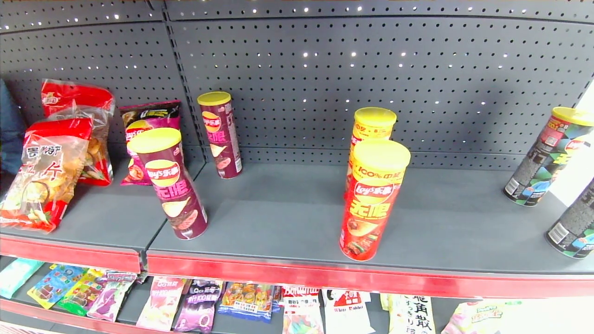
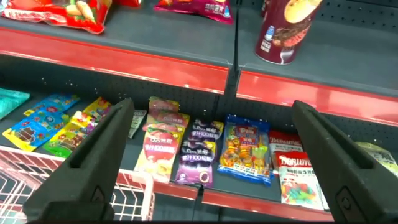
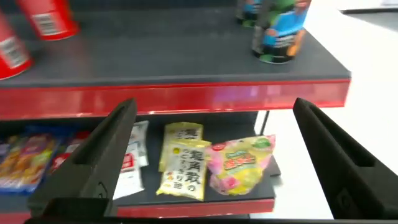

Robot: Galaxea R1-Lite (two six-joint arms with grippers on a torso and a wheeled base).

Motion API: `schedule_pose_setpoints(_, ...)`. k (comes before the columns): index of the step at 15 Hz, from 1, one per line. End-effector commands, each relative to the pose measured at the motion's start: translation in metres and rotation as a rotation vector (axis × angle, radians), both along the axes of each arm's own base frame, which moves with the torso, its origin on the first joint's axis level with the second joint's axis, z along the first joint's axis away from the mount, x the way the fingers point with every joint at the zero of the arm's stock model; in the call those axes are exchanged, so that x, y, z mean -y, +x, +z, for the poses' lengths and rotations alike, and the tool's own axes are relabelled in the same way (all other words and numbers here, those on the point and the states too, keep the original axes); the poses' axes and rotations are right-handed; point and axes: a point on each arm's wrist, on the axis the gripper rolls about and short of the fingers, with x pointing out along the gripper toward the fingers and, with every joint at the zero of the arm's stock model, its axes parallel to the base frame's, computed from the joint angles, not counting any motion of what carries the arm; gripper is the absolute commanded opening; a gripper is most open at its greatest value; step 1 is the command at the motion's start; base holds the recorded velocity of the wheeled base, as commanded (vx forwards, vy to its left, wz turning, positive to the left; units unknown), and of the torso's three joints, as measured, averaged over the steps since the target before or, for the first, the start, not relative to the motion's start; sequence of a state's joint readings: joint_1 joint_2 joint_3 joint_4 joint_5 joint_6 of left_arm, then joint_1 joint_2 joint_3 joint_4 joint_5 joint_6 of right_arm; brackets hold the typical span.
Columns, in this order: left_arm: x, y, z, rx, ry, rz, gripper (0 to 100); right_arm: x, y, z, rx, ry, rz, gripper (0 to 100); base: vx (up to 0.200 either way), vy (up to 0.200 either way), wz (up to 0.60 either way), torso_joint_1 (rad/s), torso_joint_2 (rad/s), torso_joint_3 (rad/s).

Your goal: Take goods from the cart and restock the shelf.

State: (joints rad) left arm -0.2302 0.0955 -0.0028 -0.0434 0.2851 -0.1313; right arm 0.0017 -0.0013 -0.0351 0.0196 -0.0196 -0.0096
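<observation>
On the grey shelf two purple chip cans stand at the left. Two red cans stand in the middle, and black-green cans at the right end. My left gripper is open and holds nothing; it hangs below the shelf's red front lip, facing the lower shelf's snack packets, with a purple can above. My right gripper is open and holds nothing, in front of the shelf's right end, below a black-green can.
Red snack bags and a purple bag lean at the shelf's left. The cart's wire rim shows under the left gripper. Yellow packets lie on the lower shelf. The shelf ends at its right corner.
</observation>
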Motion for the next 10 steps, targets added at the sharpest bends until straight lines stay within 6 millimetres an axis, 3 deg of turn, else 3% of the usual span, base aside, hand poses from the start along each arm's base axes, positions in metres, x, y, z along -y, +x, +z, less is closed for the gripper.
schedule_pose_setpoints(1, 0.0001, 0.0000, -0.0002, 0.000, 0.001, -0.003, 100, -0.0015, 0.0029, -0.0078, -0.018, -0.023, 0.067, 100, 0.000, 0.000, 0.00, 0.000, 0.00, 0.000)
schedule_pose_setpoints(10, 0.0003, 0.0000, -0.0002, 0.000, -0.006, -0.013, 100, -0.0014, 0.0029, -0.0080, -0.020, -0.003, 0.061, 100, 0.000, 0.000, 0.00, 0.000, 0.00, 0.000)
